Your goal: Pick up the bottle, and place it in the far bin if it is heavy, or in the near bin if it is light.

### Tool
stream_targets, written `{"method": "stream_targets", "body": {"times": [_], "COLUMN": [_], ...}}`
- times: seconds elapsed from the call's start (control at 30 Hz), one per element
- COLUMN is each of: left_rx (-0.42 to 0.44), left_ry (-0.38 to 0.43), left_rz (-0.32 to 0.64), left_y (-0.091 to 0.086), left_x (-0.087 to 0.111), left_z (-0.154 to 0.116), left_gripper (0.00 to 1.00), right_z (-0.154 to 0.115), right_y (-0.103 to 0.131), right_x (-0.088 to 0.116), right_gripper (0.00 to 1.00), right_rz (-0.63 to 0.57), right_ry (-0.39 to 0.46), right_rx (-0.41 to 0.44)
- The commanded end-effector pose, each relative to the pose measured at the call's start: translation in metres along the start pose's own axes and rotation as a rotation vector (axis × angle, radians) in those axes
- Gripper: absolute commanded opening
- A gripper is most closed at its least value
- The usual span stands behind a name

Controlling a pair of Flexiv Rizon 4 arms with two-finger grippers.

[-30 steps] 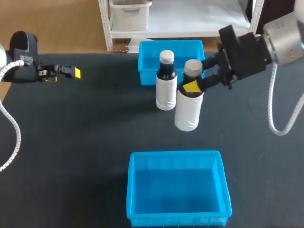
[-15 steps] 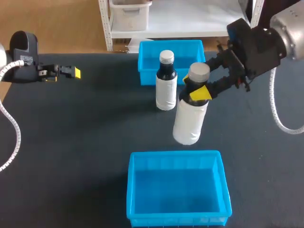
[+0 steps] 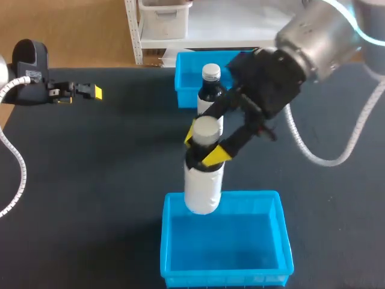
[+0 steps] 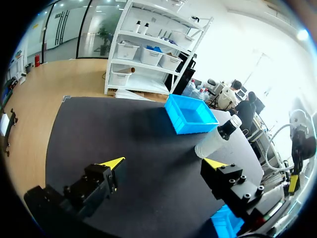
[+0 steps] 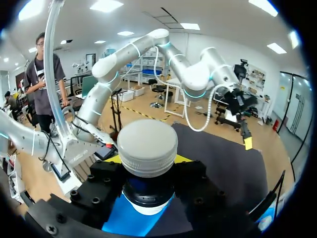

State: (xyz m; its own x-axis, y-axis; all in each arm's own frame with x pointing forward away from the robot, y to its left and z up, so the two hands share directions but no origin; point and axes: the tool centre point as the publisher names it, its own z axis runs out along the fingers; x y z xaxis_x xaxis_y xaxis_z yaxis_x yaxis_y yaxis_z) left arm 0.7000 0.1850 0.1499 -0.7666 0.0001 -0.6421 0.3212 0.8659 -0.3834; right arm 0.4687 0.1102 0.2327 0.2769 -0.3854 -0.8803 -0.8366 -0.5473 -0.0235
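1. Head view showed the right gripper closed on the neck of the bottle, which hung upright over the far rim of the near bin, not yet inside it.
2. I judged that lowering it there could knock its base on that rim and tilt it, since the hold was only at the neck.
3. The bottle was white in the body, dark at the neck and grey on top.
4. The left gripper stood wide open and empty above the surface, well apart.
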Motion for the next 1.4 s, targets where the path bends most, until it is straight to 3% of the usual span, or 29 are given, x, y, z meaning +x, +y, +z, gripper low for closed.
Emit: {"method": "stream_targets", "body": {"times": [0.03,0.53,1.0,1.07,1.1,1.13,1.17,1.4], "left_rx": [0.000,0.000,0.000,0.000,0.000,0.000,0.000,0.000], "left_ry": [0.000,0.000,0.000,0.000,0.000,0.000,0.000,0.000], "left_rz": [0.000,0.000,0.000,0.000,0.000,0.000,0.000,0.000], "left_y": [0.000,0.000,0.000,0.000,0.000,0.000,0.000,0.000], "left_x": [0.000,0.000,0.000,0.000,0.000,0.000,0.000,0.000], "left_z": [0.000,0.000,0.000,0.000,0.000,0.000,0.000,0.000], "left_gripper": [1.00,1.00,1.00,1.00,1.00,1.00,1.00,1.00], "right_z": [0.021,0.056,0.068,0.068,0.068,0.068,0.068,0.060], "right_y": [-0.005,0.010,0.010,0.010,0.010,0.010,0.010,0.011], "right_x": [0.008,0.038,0.067,0.069,0.070,0.071,0.071,0.077], "right_gripper": [0.37,0.36,0.41,0.46,0.58,0.89,1.00,1.00], "right_rz": [-0.011,0.022,0.027,0.029,0.031,0.033,0.034,0.043], "right_ry": [0.005,-0.015,-0.012,-0.012,-0.012,-0.011,-0.011,0.019], "right_rx": [-0.044,-0.106,-0.112,-0.111,-0.112,-0.113,-0.114,-0.130]}}
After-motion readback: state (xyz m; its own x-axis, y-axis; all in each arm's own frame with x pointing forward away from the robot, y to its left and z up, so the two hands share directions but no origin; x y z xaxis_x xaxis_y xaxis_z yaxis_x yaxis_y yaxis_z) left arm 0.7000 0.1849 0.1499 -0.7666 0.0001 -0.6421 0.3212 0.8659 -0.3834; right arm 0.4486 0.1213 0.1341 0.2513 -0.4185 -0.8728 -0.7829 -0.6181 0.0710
